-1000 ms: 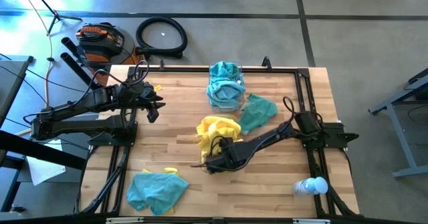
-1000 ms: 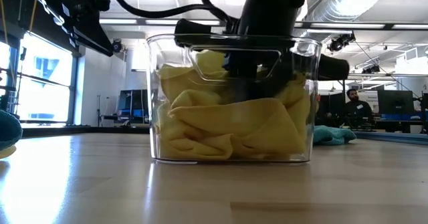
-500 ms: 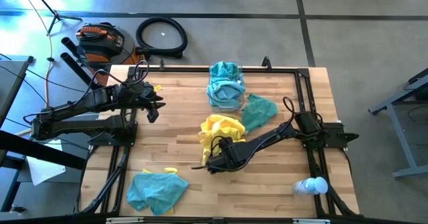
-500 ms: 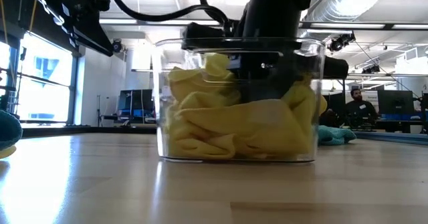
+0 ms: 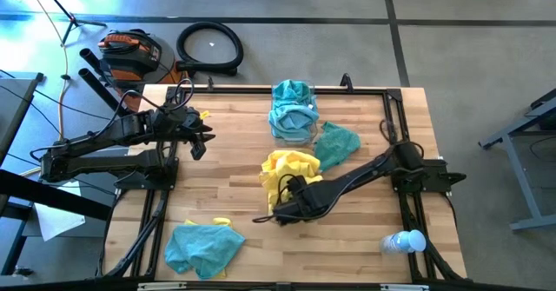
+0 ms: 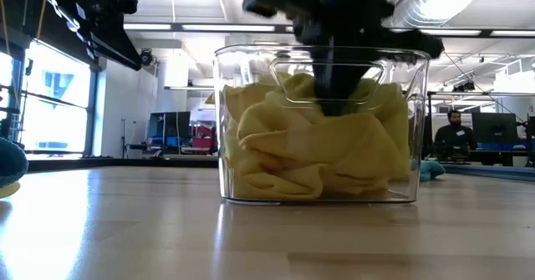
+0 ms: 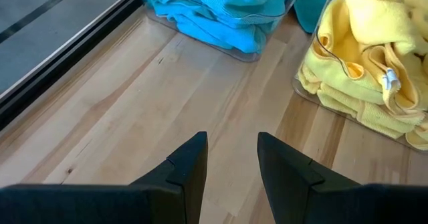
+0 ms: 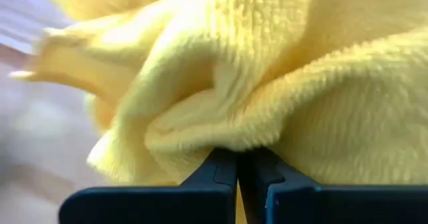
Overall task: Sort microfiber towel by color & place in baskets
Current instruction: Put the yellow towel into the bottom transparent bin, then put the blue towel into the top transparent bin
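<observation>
Right gripper jaws shut, pressing on yellow towel in yellow basket; basket shifted sideways. Loose teal towel beside it. Left gripper jaws apart.

Two dark jointed arms, looped black cables.

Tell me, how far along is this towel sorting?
Well along. One basket holds teal towels; the other is full of yellow ones. The right gripper is pressing on a yellow towel there. Two teal towels remain on the table.
</observation>
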`<action>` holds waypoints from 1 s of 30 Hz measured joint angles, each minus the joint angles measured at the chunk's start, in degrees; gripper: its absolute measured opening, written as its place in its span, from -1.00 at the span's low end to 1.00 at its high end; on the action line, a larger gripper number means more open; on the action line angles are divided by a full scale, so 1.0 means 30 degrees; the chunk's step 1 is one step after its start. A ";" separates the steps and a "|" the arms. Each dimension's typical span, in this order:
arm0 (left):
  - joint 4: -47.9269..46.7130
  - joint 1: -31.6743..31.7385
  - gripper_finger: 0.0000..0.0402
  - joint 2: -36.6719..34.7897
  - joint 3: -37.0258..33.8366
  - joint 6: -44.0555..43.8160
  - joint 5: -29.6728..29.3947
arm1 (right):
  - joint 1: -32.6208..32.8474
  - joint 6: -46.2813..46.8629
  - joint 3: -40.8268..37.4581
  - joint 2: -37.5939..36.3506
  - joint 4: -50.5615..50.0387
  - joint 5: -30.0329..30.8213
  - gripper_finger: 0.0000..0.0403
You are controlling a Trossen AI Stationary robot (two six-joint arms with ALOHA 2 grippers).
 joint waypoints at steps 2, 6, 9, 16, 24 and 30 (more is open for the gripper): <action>0.0006 0.0004 -0.41 0.0000 0.0000 0.0000 -0.0001 | 0.0057 0.0024 0.0000 -0.0509 -0.0016 0.0431 -1.00; 0.0010 0.0006 -0.41 0.0000 0.0000 0.0000 -0.0001 | 0.0156 0.0075 0.0000 -0.1617 -0.0181 0.1237 -1.00; 0.0015 0.0006 -0.41 0.0000 0.0007 0.0000 -0.0001 | 0.0217 0.0022 0.0015 -0.2252 -0.0236 0.1361 -1.00; 0.0011 0.0003 -0.41 0.0000 0.0000 0.0000 -0.0008 | 0.0547 -0.0908 0.0015 -0.3413 -0.0887 0.1483 -1.00; 0.0004 0.0003 -0.41 0.0000 0.0000 -0.1411 0.0064 | 0.1232 -0.0721 -0.0405 -0.5077 -0.5849 0.1963 -1.00; -0.0135 -0.0817 -0.41 0.0000 0.0000 -0.2074 0.0055 | 0.1319 -0.0829 -0.4938 -0.8516 -0.5364 0.2868 -1.00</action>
